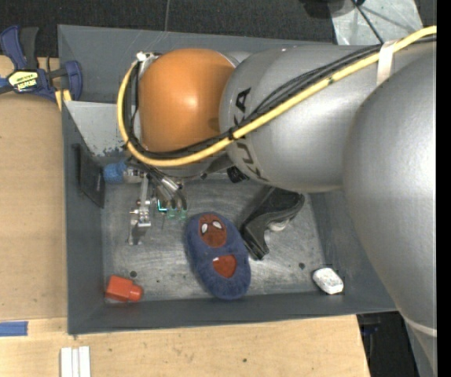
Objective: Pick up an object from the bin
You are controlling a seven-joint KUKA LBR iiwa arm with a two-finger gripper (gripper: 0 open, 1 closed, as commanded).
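Gripper (pixel 141 225) hangs low over bare grey floor, left-middle part of bin (pixel 210 314). Pincer wide or narrow: cannot tell from this angle. Nearest thing: blue plush slipper (pixel 216 256) with two red-brown patches, just right of gripper, centre-front. Orange block (pixel 122 290) near front-left corner. Small white piece (pixel 328 280) front-right, well apart.
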